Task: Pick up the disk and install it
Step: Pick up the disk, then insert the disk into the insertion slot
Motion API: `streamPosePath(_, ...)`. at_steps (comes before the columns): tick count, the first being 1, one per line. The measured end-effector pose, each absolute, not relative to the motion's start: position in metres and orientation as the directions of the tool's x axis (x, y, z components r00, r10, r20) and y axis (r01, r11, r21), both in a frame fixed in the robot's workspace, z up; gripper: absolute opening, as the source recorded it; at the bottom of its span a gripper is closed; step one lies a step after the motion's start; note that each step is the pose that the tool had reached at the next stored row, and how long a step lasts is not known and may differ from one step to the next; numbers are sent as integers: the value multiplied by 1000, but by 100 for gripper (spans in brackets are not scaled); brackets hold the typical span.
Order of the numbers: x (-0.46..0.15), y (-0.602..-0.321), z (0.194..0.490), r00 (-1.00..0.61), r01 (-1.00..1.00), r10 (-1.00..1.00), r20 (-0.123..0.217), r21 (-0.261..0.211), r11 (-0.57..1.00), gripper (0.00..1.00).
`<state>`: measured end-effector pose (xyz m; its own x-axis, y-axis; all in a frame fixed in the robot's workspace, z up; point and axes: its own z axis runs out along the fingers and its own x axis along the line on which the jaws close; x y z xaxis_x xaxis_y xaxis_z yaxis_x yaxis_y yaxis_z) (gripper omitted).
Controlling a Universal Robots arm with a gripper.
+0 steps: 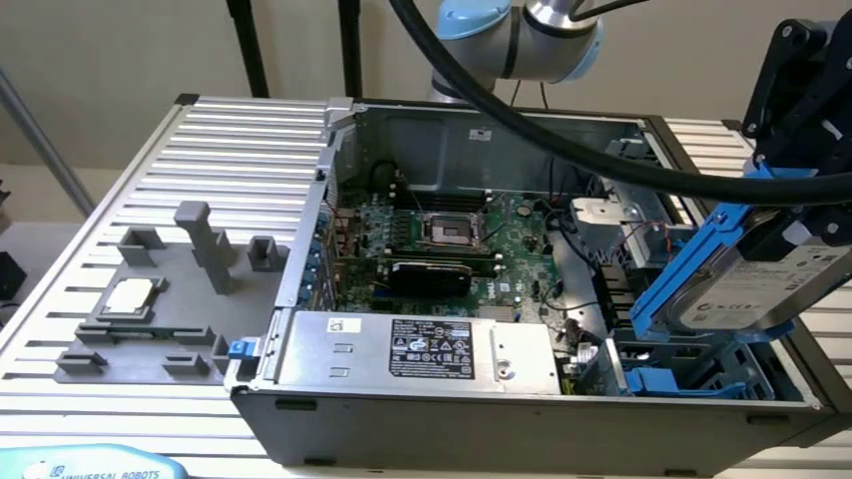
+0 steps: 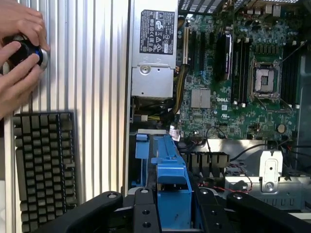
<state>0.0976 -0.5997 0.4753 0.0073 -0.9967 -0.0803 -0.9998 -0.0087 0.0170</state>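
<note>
Disk: there it is, the disk (image 1: 769, 284), up in the air and tilted, white label facing the exterior view, blue rails (image 1: 681, 267) along its edge.
Position: it hangs over the end of the open case (image 1: 533, 424) at the exterior view's right, above the blue drive bay (image 1: 665, 380), not touching it.
End effector: the end effector (image 1: 803, 212) is clamped on the disk; in the wrist view black fingers (image 2: 97, 213) sit on either side of the blue carrier.
Case interior: green motherboard (image 1: 440, 239) in the middle, silver power supply (image 1: 426, 349) with a black label along the near wall.
Surface: the ridged metal surface (image 1: 239, 130) carries the case.
Fixture: a grey fixture (image 1: 147, 329) at the exterior view's left, with a small square chip (image 1: 127, 296) lying on it.
Person: in the wrist view, a hand (image 2: 19, 73) grips a round black-and-blue knob (image 2: 26, 51), just beside a keyboard (image 2: 43, 165).
</note>
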Motion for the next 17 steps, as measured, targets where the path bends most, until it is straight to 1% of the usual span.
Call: streamPosePath(17, 98, -600, 475, 7, -1000, -997, -81, 17, -9, 33)
